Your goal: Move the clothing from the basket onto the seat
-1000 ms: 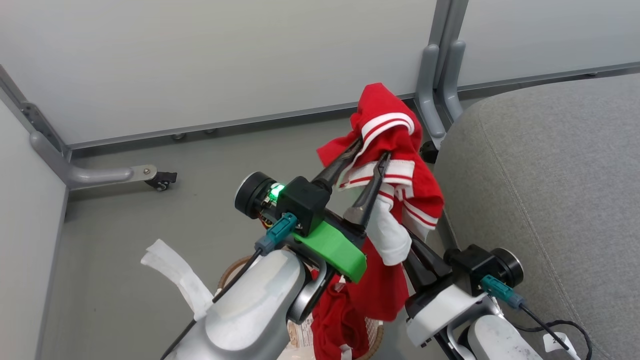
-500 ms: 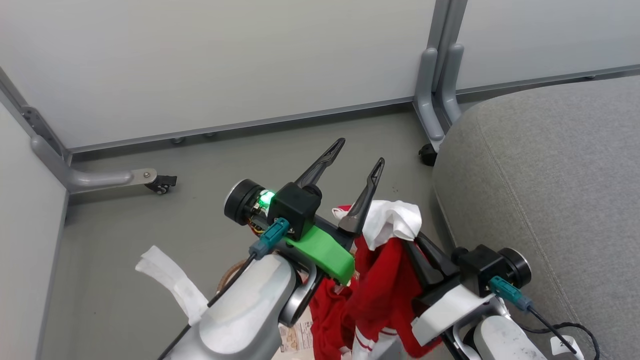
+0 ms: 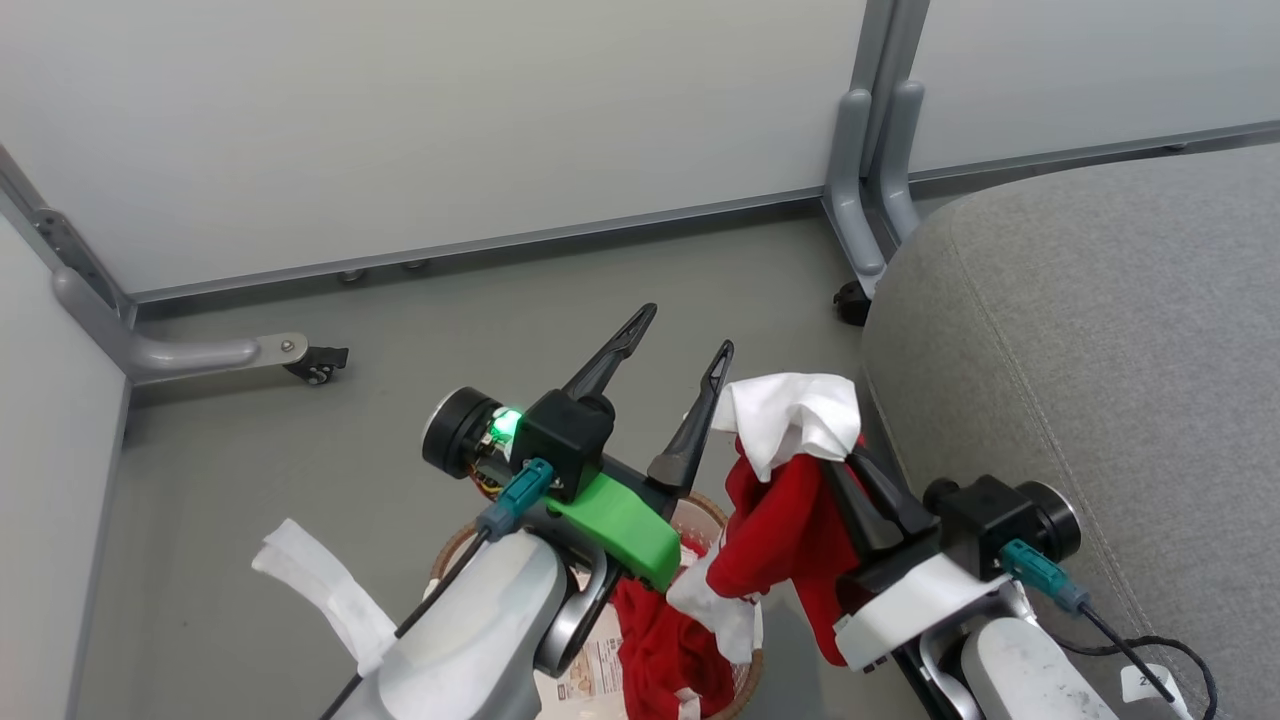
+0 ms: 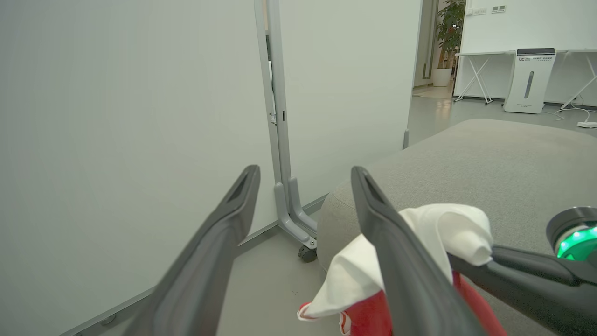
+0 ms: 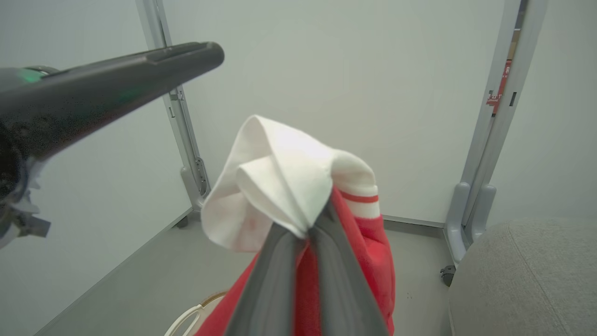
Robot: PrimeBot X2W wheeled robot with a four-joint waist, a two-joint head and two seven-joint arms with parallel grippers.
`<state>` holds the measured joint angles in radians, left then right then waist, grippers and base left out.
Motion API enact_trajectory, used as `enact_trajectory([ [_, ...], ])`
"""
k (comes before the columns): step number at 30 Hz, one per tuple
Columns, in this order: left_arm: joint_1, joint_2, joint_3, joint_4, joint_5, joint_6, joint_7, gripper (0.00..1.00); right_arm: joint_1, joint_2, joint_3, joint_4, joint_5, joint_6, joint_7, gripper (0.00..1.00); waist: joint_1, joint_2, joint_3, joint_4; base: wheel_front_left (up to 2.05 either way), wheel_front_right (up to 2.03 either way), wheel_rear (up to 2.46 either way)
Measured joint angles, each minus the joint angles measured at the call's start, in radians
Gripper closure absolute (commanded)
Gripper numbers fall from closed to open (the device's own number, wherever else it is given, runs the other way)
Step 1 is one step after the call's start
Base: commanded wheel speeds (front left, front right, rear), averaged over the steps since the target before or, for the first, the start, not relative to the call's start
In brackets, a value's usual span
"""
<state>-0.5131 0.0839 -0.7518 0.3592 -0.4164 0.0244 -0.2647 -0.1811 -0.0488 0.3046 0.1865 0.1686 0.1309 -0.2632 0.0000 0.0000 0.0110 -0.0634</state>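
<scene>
My right gripper [image 3: 842, 455] is shut on a red garment [image 3: 782, 535] by its white part [image 3: 790, 412], which folds over the fingertips while the red cloth hangs down beside the basket. In the right wrist view the shut fingers [image 5: 322, 261] pinch that white fabric [image 5: 275, 172]. My left gripper [image 3: 688, 330] is open and empty just left of the garment; the white cloth [image 4: 447, 228] is behind and right of its right finger. A second red garment [image 3: 660, 650] lies in the basket [image 3: 452, 548] under my left arm. The grey seat [image 3: 1080, 350] is at the right.
Pale partition walls close off the back and left. A grey post with feet [image 3: 865, 200] stands by the seat's corner, with a small caster [image 3: 850, 303] there and another caster leg [image 3: 310, 362] at the left. A cable [image 3: 1150, 650] hangs from my right arm in front of the seat.
The left gripper, tangled in the raised garment a second ago, has let go and drawn back down-left. The garment dropped and now hangs from the right gripper, which has lifted it slightly.
</scene>
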Motion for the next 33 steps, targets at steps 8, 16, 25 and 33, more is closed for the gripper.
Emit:
enact_trajectory([
  [8,0.081,0.042,0.059,-0.024,0.036,0.011,0.0,0.0,-0.014,0.0,-0.047,-0.073,0.021,0.0,0.0,1.0,0.0,0.0,0.018,-0.034,0.0,0.0,0.0],
  [16,0.173,0.074,0.11,-0.087,0.112,-0.017,0.0,0.0,-0.016,0.0,-0.101,-0.17,0.036,0.0,0.0,1.0,0.0,0.0,0.051,-0.09,0.0,0.0,0.0],
  [25,0.249,0.101,0.113,-0.118,0.225,-0.097,0.0,0.0,0.013,0.0,-0.164,-0.278,0.05,0.0,0.0,1.0,0.0,0.0,0.105,-0.182,0.0,0.0,0.0],
  [33,0.277,0.117,0.118,-0.136,0.274,-0.127,0.0,0.0,0.068,-0.001,-0.191,-0.346,0.055,0.0,0.0,1.0,0.0001,0.0,0.148,-0.281,0.0,0.0,0.0],
])
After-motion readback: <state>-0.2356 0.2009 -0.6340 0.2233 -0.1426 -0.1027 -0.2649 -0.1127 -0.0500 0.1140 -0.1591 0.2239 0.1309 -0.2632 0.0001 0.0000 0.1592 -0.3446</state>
